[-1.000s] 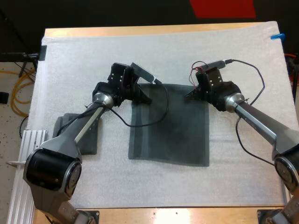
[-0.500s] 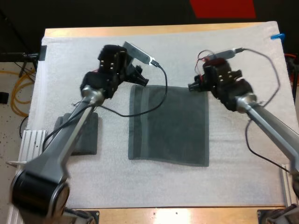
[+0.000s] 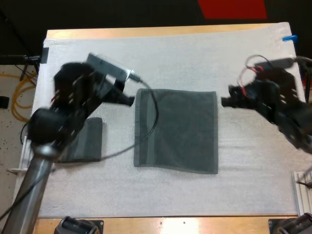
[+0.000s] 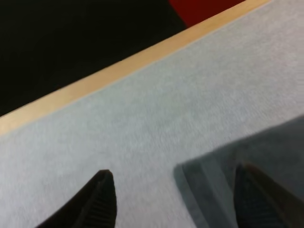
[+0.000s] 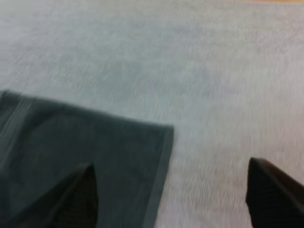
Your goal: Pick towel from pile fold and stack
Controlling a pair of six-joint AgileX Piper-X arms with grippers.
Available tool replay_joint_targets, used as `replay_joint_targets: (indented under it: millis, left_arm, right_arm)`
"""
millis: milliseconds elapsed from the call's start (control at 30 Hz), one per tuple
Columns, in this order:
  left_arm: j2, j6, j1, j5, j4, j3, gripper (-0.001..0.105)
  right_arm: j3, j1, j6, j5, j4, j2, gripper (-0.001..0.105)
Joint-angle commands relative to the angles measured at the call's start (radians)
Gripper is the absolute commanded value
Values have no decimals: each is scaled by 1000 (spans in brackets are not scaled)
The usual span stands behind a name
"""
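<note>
A towel (image 3: 175,130) lies spread flat on the mat (image 3: 195,58) in the middle of the tabletop (image 3: 146,32). A folded stack (image 3: 88,144) sits well apart on its left, partly hidden behind the left arm. The left claw (image 3: 127,99) hangs at the towel's far left corner and the right claw (image 3: 226,101) just beside its far right corner, each with fingers spread apart and gripping nothing.

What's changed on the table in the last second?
Both tools drew off the far corners of the flat dark grey-green towel: left tool swung out leftward, right tool rightward, both open. The towel and the small folded towel stack beside it stayed put.
</note>
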State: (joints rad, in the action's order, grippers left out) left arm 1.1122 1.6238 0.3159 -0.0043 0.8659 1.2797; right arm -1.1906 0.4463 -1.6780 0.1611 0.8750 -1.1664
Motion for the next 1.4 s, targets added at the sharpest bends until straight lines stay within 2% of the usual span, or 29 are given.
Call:
replay_joint_targets:
  millis: [0,167,300,500,700,767,1067,1233,1367]
  left_arm:
    - [-32,26,7,11,51,6,52]
    - [-165,71,7,67,203,2,52]
    - [-252,106,7,91,266,-30,52]
    - [-380,158,7,92,350,-143,52]
    - [-501,228,7,107,370,-298,52]
    - [-529,256,7,117,370,-356,52]
    - [-547,280,7,143,363,-501,52]
    - [-547,283,7,187,349,-542,52]
    - [-547,296,7,219,327,-549,52]
  right_arm:
    - [4,2,21,-22,50,33,63]
    - [69,2,98,-72,169,192,63]
    - [129,2,145,-109,228,285,63]
    - [239,2,203,-147,278,380,63]
    - [383,2,262,-245,276,404,63]
    - [453,2,278,-261,251,404,63]
    - [689,2,429,-391,24,384,63]
    - [760,2,491,-468,-132,289,63]
    - [768,2,525,-518,-264,154,63]
